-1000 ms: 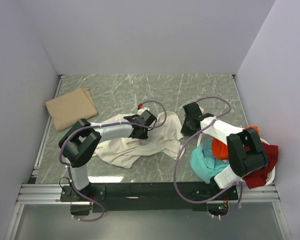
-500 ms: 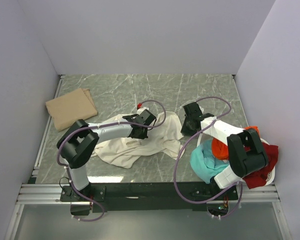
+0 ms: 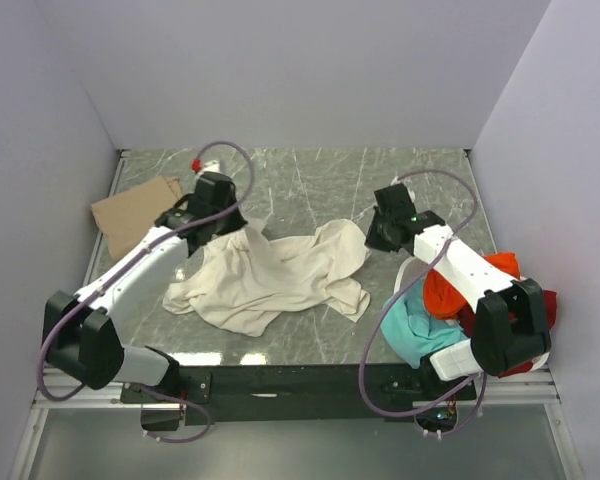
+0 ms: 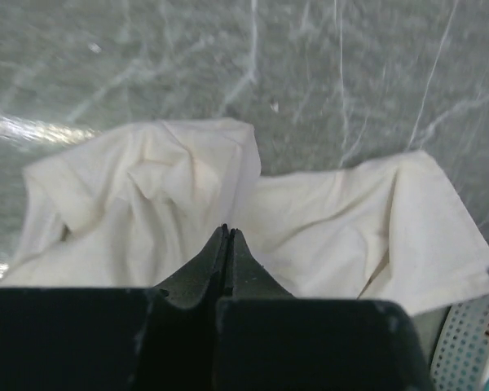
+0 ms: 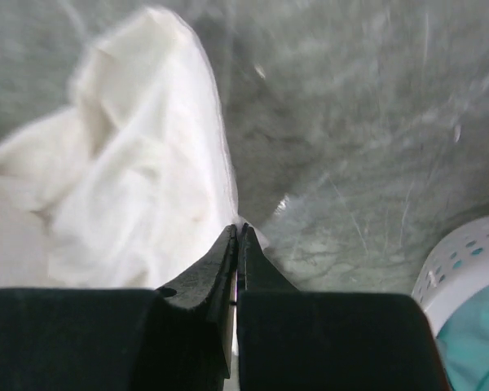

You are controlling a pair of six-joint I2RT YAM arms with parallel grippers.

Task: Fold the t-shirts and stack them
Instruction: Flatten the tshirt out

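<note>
A large cream-white t-shirt [image 3: 280, 275] lies spread and rumpled in the middle of the marble table [image 3: 310, 180]. My left gripper [image 3: 238, 228] is shut on its upper left corner, and the cloth rises toward it. In the left wrist view the jaws [image 4: 226, 230] are pressed together over the cream t-shirt [image 4: 326, 220]. My right gripper [image 3: 372, 238] is shut on the shirt's upper right corner. A sliver of cream cloth [image 5: 147, 187] shows between its jaws [image 5: 238, 228]. A folded tan t-shirt [image 3: 130, 210] lies at the back left.
A white plastic basket [image 3: 543, 352] stands at the right front and holds a teal shirt [image 3: 415, 325], an orange shirt [image 3: 450, 290] and a dark red shirt [image 3: 545, 300]. Its perforated wall [image 5: 464, 261] shows in the right wrist view. Walls close in the table on three sides.
My left gripper shut on the cream shirt and swung back and left with it, stretching the shirt out. The right gripper shifted slightly back, still holding its corner.
</note>
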